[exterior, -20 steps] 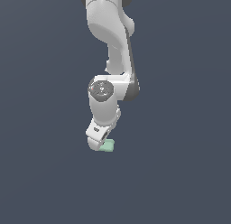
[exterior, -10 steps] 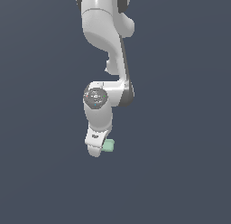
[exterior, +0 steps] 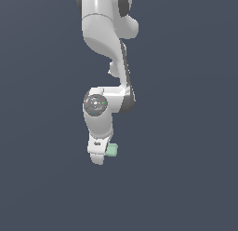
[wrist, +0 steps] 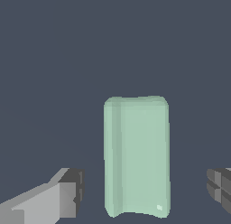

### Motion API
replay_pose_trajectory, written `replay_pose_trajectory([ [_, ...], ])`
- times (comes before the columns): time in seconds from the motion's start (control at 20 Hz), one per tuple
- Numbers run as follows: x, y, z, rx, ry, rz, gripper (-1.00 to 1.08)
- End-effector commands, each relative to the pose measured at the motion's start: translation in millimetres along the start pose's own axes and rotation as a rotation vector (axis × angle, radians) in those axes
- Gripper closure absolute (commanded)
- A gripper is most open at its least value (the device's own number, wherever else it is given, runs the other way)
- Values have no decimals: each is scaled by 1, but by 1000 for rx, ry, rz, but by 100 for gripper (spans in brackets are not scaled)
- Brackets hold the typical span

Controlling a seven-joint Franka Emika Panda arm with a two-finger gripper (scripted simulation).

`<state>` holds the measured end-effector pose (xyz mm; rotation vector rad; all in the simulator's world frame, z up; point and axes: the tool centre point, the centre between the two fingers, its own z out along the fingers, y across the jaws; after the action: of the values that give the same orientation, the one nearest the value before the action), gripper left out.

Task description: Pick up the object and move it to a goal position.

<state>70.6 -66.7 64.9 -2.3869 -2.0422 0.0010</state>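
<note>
Flat slate-grey background fills both views, with no edge or seam showing on it. From the top of the exterior view the white arm (exterior: 104,34) reaches down, bends at a round grey joint, and ends in the claw (exterior: 98,156) pointing downward. Just beside the claw's lower end, on the exterior view's right, a corner of the pale mint-green object (exterior: 112,150) shows; the rest of it is hidden behind the claw body. In the wrist view the object (wrist: 136,156) appears as a tall rounded-edged block standing between the two fingers (wrist: 67,193), with clear grey gaps on both sides. So the claw is spread wide and touches nothing; the object lies between its fingers, held by neither.
</note>
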Motion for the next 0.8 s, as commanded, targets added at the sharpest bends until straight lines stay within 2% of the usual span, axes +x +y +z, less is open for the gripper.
replay_pose_trajectory([
  [0.0, -1, 1, 1, -1, 0, -14, -92],
  [0.35, -1, 1, 7, 0, 0, -13, -92],
  [0.75, -1, -1, 45, -1, 0, -16, -92],
])
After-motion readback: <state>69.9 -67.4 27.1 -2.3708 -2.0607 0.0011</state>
